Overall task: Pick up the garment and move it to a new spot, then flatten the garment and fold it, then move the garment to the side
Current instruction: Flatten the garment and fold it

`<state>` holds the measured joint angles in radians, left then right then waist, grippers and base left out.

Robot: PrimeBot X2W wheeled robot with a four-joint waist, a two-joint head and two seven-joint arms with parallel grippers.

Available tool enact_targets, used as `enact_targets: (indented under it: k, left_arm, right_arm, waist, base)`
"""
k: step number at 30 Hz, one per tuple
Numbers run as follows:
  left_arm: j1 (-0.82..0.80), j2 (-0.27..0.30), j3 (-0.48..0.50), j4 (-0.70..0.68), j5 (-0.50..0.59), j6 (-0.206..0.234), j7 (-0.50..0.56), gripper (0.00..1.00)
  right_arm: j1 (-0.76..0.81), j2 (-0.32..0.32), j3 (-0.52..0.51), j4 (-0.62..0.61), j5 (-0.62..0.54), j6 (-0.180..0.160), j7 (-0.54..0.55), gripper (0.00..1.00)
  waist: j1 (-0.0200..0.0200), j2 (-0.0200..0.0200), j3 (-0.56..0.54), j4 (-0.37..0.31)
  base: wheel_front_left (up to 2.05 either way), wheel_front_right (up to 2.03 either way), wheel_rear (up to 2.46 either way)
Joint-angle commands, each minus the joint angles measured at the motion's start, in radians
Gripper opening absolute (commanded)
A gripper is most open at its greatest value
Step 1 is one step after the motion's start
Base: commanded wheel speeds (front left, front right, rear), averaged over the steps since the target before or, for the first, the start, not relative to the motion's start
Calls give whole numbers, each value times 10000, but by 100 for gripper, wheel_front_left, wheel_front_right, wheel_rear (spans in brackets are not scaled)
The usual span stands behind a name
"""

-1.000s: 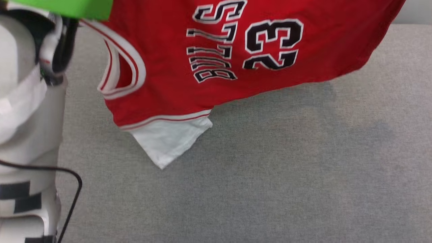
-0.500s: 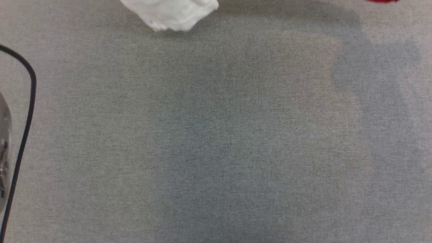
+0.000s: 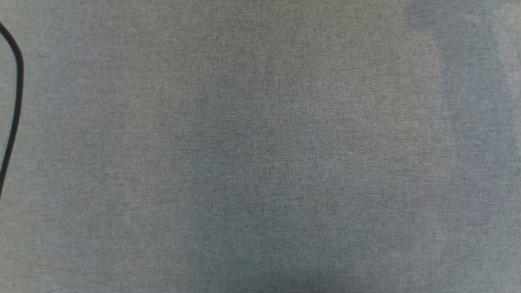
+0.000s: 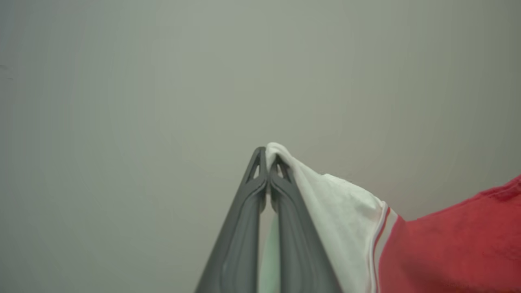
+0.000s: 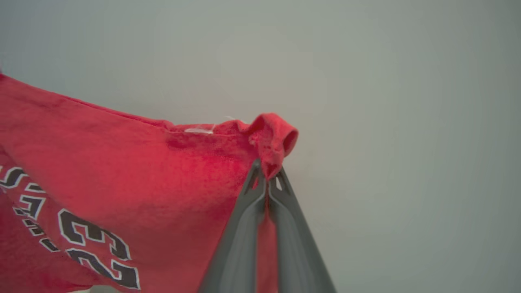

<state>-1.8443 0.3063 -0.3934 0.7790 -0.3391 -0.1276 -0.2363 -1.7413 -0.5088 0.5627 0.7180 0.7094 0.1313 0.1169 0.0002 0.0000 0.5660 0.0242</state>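
The garment is a red jersey with white sleeves and a black "23". In the left wrist view my left gripper [image 4: 268, 156] is shut on the tip of the garment's white sleeve [image 4: 338, 211], and red cloth trails off to the right. In the right wrist view my right gripper [image 5: 266, 171] is shut on a bunched red corner of the garment [image 5: 163, 171], which hangs away to the left with the "23" showing. Both grips are held up against a plain pale backdrop.
The grey fabric table surface [image 3: 260, 146] spreads across the head view with soft shadows on it. A black cable [image 3: 16, 97] curves along the left edge.
The head camera has swung down: the hanging garment and my pale left arm have slid up out of the head view, leaving grey surface and the cable.
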Motion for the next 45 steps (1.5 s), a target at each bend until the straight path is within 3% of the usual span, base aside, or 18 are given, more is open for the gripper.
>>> enact_targets:
  k: [1, 11, 21, 31, 33, 45]
  left_arm:
    - [371, 110, -80, 112, -160, -28, -103, 0]
    - [3187, 741, -430, -411, -1216, -30, -249, 0]
    - [7881, 1252, -62, -2342, -1685, 22, -253, 0]
    - [13031, 1613, 340, -4353, -2321, 624, -253, 0]
    - [14777, 1629, 280, -4980, -2544, 962, -239, 0]
    - [18697, 1887, 41, -6178, -3583, 1406, 557, 0]
  right_arm:
    - [274, 65, 159, 117, 215, -6, -156, 0]
    - [2207, 110, 1677, 162, 1502, -6, -784, 0]
    - [5150, -893, 3382, -1221, 3290, -6, -1277, 0]
    - [7873, -1888, 4898, -2540, 4224, -6, -1620, 0]
    - [8804, -2303, 5397, -2964, 4454, -6, -1757, 0]
    - [11333, -3229, 6347, -3821, 4913, -6, -2022, 0]
  waist:
    - [-2, 0, 32, -5]
    - [-2, 0, -509, 7]
    - [-2, 0, -1730, 73]
    - [-2, 0, -3058, 63]
    - [-2, 0, -3582, 167]
    - [-2, 0, -4920, 328]
  base:
    - [0, 0, 0]
    - [0, 0, 0]
    - [0, 0, 0]
    - [0, 0, 0]
    - [0, 0, 0]
    - [0, 0, 0]
